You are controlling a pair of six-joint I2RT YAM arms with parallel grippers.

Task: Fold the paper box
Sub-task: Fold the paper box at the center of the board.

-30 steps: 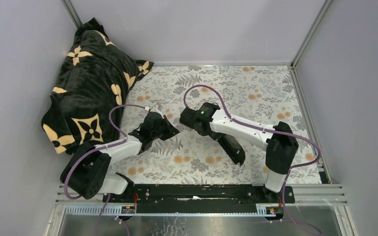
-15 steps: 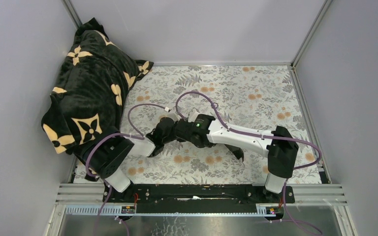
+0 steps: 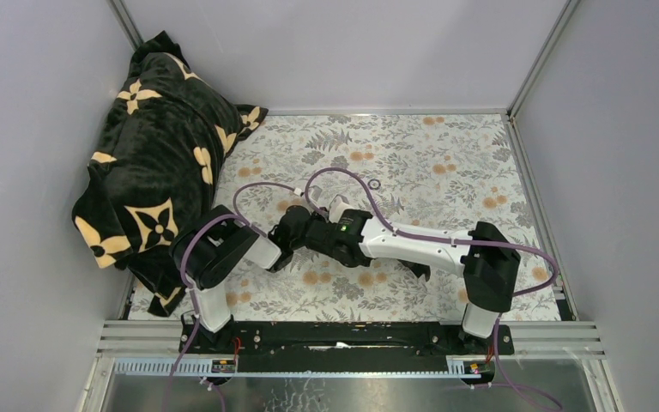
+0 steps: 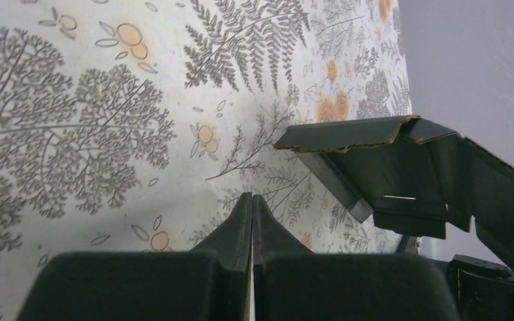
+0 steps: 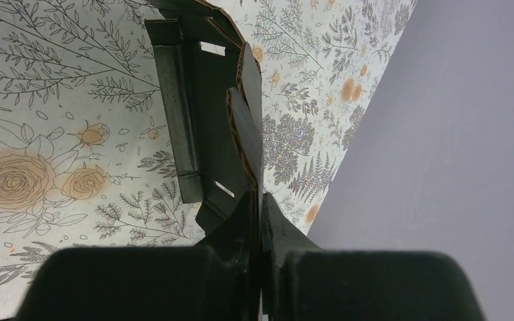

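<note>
The paper box (image 5: 201,100) is a black creased card sheet with flaps partly raised, hanging over the floral mat. My right gripper (image 5: 260,195) is shut on one of its edge flaps. In the left wrist view the box (image 4: 415,167) floats at the right, above the mat. My left gripper (image 4: 252,198) is shut and empty, just left of and below the box, not touching it. In the top view the left gripper (image 3: 288,239) and right gripper (image 3: 309,233) meet at the mat's middle, and I cannot make out the box among them.
A black plush blanket with cream flowers (image 3: 154,154) is heaped at the back left. The floral mat (image 3: 446,163) covers the table. Grey walls close in the back and both sides, and a metal rail (image 3: 352,339) runs along the near edge.
The left gripper has closed in on the right one at the mat's middle. The left arm's elbow swung right and farther back. The right gripper barely moved.
</note>
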